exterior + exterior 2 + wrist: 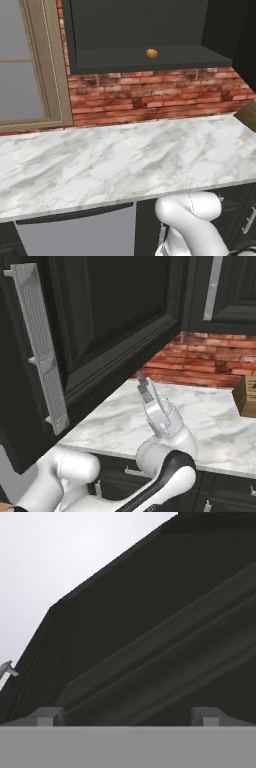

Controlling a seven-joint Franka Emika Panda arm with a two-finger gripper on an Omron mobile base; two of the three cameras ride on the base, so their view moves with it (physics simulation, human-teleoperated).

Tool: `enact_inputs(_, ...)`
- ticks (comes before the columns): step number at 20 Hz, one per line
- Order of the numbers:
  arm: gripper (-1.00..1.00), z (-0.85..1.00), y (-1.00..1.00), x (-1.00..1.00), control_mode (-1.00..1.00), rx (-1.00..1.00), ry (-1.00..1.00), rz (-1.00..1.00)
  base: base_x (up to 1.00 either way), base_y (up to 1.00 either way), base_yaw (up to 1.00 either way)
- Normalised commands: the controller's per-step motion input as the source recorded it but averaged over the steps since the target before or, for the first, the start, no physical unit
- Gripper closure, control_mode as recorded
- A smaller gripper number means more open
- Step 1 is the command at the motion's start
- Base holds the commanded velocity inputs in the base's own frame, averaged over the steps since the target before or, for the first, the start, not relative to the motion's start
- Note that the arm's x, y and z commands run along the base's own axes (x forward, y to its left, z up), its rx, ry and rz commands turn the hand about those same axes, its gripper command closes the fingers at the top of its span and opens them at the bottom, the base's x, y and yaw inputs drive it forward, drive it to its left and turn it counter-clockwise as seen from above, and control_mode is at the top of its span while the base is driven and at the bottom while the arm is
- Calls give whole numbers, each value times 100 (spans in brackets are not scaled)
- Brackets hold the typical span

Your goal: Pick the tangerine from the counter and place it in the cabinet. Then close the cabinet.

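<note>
Resting on the dark shelf of the cabinet, the tangerine is seen near the front lip, so the placing part of the task is judged done and only the closing is left. The cabinet door hangs open over the bench, its long grey handle at the near edge. The fingers are spread as wide as they go and nothing is held between them; they are raised just beneath the lower edge of the door, and in the hand view its recessed panel is seen very close ahead.

Several risks are judged from here. If the door is pushed from below its edge instead of on its face, the fingers could slip under it and the door would stay ajar. A push given near the hinge side would call for more force and could stall. A hard, fast swing could jolt the shelf, and the round fruit, lying near the lip, could roll out before the door is shut. The small brown box on the bench lies well apart.
</note>
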Motion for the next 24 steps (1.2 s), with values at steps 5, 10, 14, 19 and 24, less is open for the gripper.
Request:
enact_inputs(5,-100,8,76,0,-100,-11,23,-14,0,0,0)
enact_inputs(10,-100,32,52,0,-100,0,18,-23,0,0,0)
enact_inputs(14,-100,24,57,14,-100,0,26,-26,0,0,0)
enact_inputs(19,-100,1,66,59,-100,-1,53,-27,0,0,0)
enact_inputs(24,-100,7,62,68,-100,-1,59,-25,0,0,0)
